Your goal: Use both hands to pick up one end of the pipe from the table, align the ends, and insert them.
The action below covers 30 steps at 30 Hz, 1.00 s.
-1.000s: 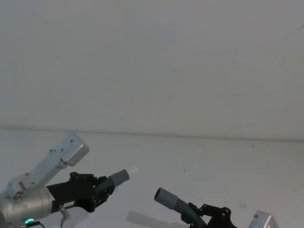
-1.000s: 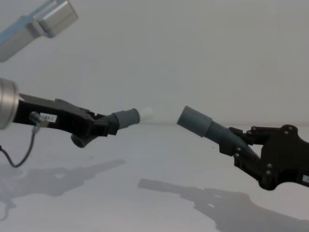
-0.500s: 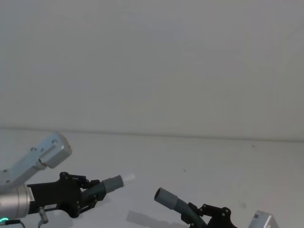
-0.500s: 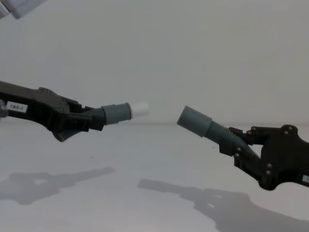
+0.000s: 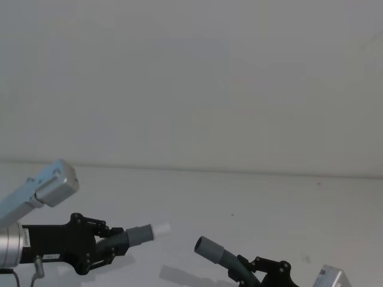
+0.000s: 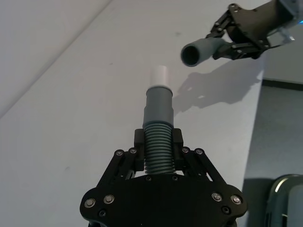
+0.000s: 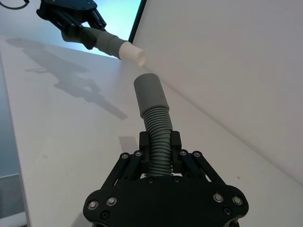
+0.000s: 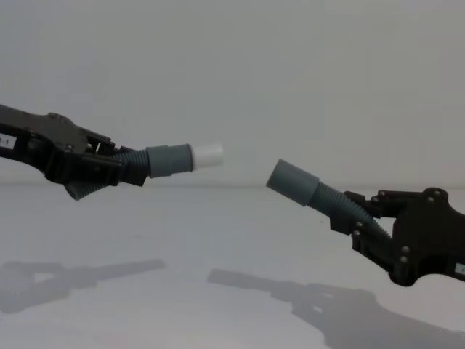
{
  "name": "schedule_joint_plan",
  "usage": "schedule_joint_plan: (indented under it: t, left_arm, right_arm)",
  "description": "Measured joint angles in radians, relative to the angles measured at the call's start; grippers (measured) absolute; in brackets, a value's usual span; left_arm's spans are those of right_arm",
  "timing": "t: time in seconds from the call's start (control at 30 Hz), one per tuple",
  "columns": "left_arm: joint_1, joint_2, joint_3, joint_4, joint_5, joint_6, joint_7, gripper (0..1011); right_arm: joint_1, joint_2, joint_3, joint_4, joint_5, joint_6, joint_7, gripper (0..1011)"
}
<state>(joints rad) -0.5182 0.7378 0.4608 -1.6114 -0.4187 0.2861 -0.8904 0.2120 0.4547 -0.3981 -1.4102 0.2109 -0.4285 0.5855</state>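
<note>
Both pipe pieces are held in the air above the white table (image 8: 218,240). My left gripper (image 8: 120,169) is shut on the ribbed body of the pipe piece with the white tip (image 8: 207,154), whose grey cuff (image 8: 169,160) points right. My right gripper (image 8: 356,218) is shut on the other ribbed pipe piece (image 8: 330,200); its hollow cuff (image 8: 292,182) points up and left. A gap separates the two ends, with the white tip slightly higher. From the left wrist I see my held piece (image 6: 158,132) and the hollow cuff (image 6: 195,53) farther off. The right wrist view shows its cuff (image 7: 150,97) below the white tip (image 7: 132,53).
A plain white wall (image 5: 191,78) rises behind the table's far edge. Shadows of both arms (image 8: 305,298) lie on the tabletop. The left arm's silver link (image 5: 45,188) sits at the left, and a small white-labelled part (image 5: 331,278) shows at the bottom right.
My left gripper has drawn back to the left and levelled out, carrying the white-tipped piece with it; the gap between the ends is about the same. The right gripper and its piece have not moved.
</note>
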Motion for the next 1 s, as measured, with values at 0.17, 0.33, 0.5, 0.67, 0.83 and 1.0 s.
schedule_joint_plan:
  t: [0.17, 0.33, 0.5, 0.67, 0.83, 1.0]
  left_arm:
    - [-0.032, 0.006, 0.018, 0.011, -0.01, 0.001, -0.05, 295]
    - [-0.059, 0.006, 0.035, 0.02, -0.016, 0.009, -0.09, 295]
    - [-0.086, 0.002, 0.054, 0.03, -0.02, 0.019, -0.12, 295]
    - [-0.108, -0.003, 0.07, 0.037, -0.021, 0.027, -0.137, 295]
    - [-0.128, -0.009, 0.088, 0.046, -0.018, 0.036, -0.151, 295]
    - [-0.145, -0.014, 0.103, 0.055, -0.014, 0.044, -0.16, 295]
  right_arm:
    - [0.0, 0.0, 0.0, 0.0, 0.0, 0.0, 0.0, 227]
    - [0.0, 0.0, 0.0, 0.0, 0.0, 0.0, 0.0, 227]
    - [0.0, 0.0, 0.0, 0.0, 0.0, 0.0, 0.0, 227]
    - [0.0, 0.0, 0.0, 0.0, 0.0, 0.0, 0.0, 227]
    - [0.0, 0.0, 0.0, 0.0, 0.0, 0.0, 0.0, 227]
    - [0.0, 0.0, 0.0, 0.0, 0.0, 0.0, 0.0, 227]
